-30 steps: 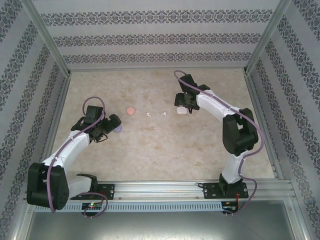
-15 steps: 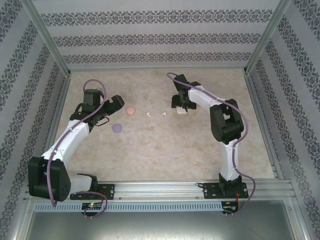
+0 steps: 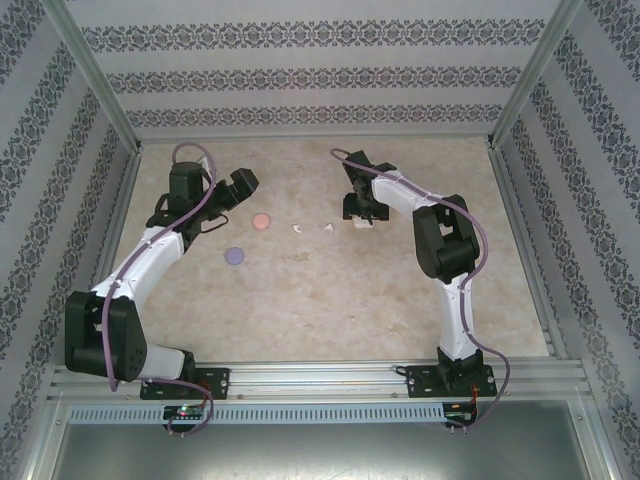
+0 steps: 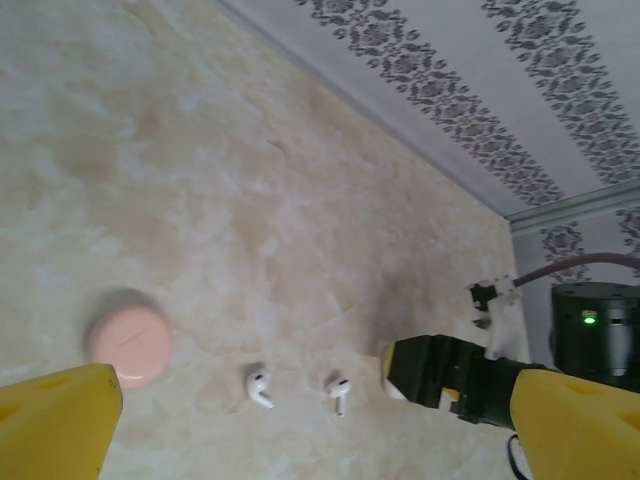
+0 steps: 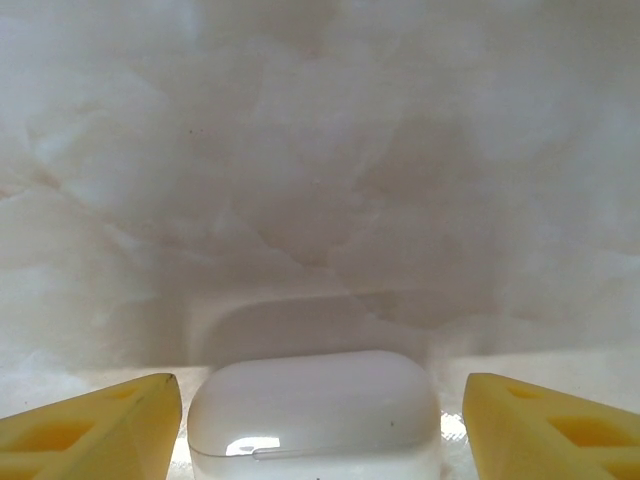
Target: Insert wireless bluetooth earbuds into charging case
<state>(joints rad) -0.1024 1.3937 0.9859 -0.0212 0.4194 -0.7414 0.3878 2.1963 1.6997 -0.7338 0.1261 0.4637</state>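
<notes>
OK, grasp step: my R gripper (image 5: pixel 320 390) straddles the glossy white pebble-shaped charging case (image 5: pixel 315 420), jaws apart, no grip yet. L gripper (image 3: pixel 232 192) gapes, empty. Two tiny white stemmed earbuds (image 4: pixel 259 387) lie loose nearby. Next: close squarely w/o shoving case.

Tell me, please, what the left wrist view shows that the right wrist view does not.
Left wrist, not right wrist: the pink case, two white earbuds lying apart on the table, the right gripper beyond them, and the patterned wall.
Right wrist, not left wrist: a close look at the closed white case between yellow fingers, with a gap at each side.
Both: the marbled tabletop, and each wrist's own yellow fingers at the lower corners.
</notes>
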